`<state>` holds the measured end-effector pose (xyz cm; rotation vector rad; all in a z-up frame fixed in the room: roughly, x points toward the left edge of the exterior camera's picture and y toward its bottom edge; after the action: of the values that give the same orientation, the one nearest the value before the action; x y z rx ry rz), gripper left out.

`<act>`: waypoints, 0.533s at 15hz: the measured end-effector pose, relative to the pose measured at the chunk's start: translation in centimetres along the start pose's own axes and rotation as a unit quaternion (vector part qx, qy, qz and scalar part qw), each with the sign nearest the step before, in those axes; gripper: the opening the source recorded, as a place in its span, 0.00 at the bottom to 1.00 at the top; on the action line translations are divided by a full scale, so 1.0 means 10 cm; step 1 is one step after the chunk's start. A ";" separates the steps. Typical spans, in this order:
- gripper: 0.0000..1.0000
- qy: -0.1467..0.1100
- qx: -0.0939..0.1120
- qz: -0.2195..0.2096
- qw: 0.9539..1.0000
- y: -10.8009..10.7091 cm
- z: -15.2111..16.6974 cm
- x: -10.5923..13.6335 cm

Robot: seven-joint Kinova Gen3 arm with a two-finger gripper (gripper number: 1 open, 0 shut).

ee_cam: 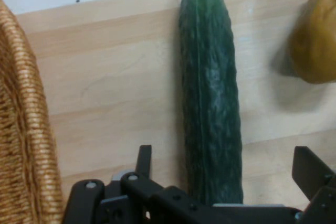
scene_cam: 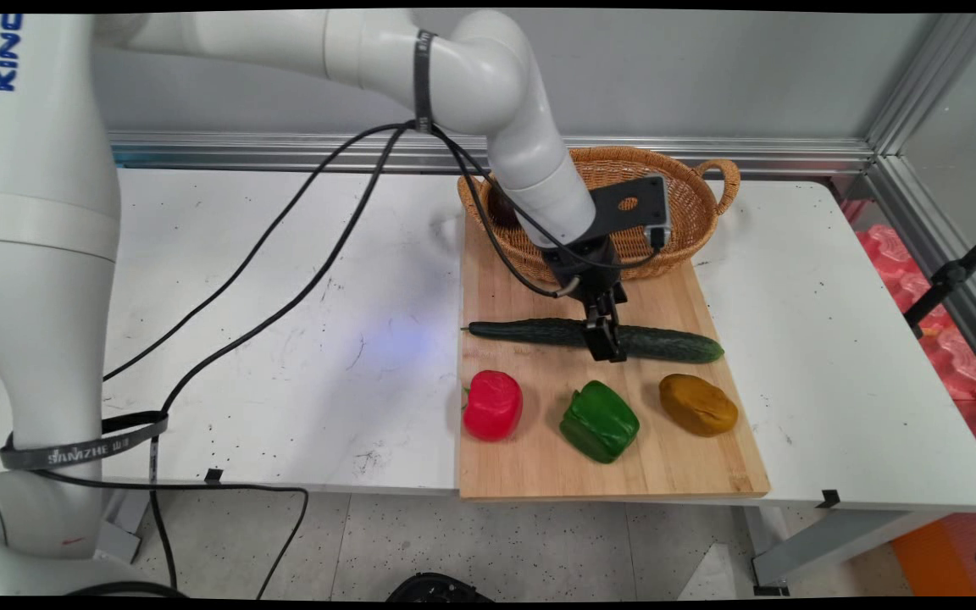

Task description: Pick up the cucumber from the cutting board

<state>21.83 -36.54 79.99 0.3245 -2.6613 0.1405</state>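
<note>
A long dark green cucumber (scene_cam: 530, 331) lies crosswise on a wooden cutting board (scene_cam: 539, 466). My gripper (scene_cam: 605, 343) is down over its middle. In the hand view the cucumber (ee_cam: 210, 77) runs up between the two fingers, and my gripper (ee_cam: 223, 153) is open with a gap on each side of it. Its left finger (ee_cam: 144, 158) and right finger (ee_cam: 310, 169) straddle the cucumber without touching it.
On the board's near half lie a red pepper (scene_cam: 492, 405), a green pepper (scene_cam: 599, 421) and a brown-yellow lump (scene_cam: 697, 404) (ee_cam: 317, 40). A wicker basket (scene_cam: 691, 212) (ee_cam: 21, 129) stands at the board's far end, just behind the hand. Black cables hang over the table's left.
</note>
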 end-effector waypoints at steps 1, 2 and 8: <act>1.00 -0.004 0.000 0.001 1.000 -0.01 0.03 0.01; 1.00 -0.007 0.000 0.002 1.000 -0.02 0.07 0.02; 0.00 -0.023 -0.002 0.009 1.000 -0.05 0.18 0.05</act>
<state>20.73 -37.39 78.63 0.3066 -2.7097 0.1350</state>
